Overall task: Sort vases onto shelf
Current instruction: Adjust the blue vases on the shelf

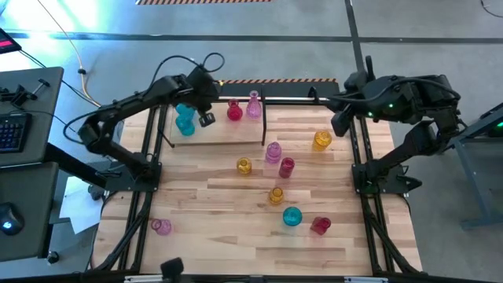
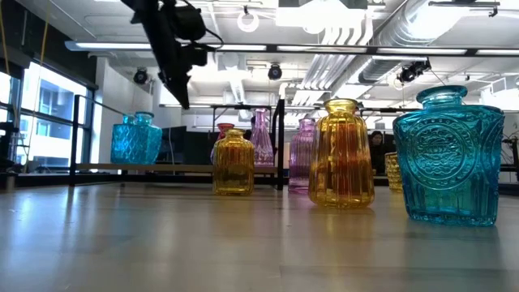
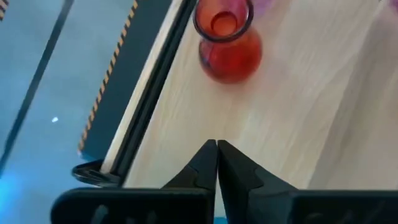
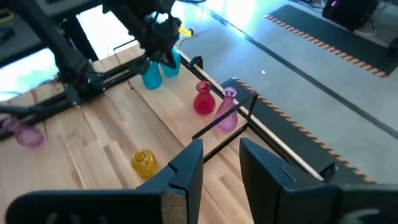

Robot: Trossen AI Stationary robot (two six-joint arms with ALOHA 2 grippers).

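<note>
The left gripper (image 1: 207,118) hangs over the shelf (image 1: 236,135), which stands at the far edge of the bench (image 1: 236,244), toward its left corner. The fingers (image 3: 208,165) are pressed together and they hold nothing. Just beside the gripper, at the left end of the shelf, stand two cyan vases (image 1: 185,119). A red vase (image 1: 234,110) and a pink vase (image 1: 254,104) stand toward the right end of the shelf plank, close to each other.

The right gripper (image 4: 221,165) waits above the far right corner of the bench with its fingers spread apart, also empty.

The other vases are on the open bench: an amber vase (image 1: 322,140) near the right arm, a group of yellow, pink and red ones around the middle, a cyan one (image 1: 291,216) and a red one toward the near edge, and a single pink vase (image 1: 161,226) near the left near corner.

It seems that the left arm has now no vase and must fetch the next one. To do this well, it should rise straight up before it moves away, so the cyan vases and the black rods are not knocked. It should open wide before descending and take a vase by the narrow neck. The glass is smooth, so a centred, gentle closing is better.
</note>
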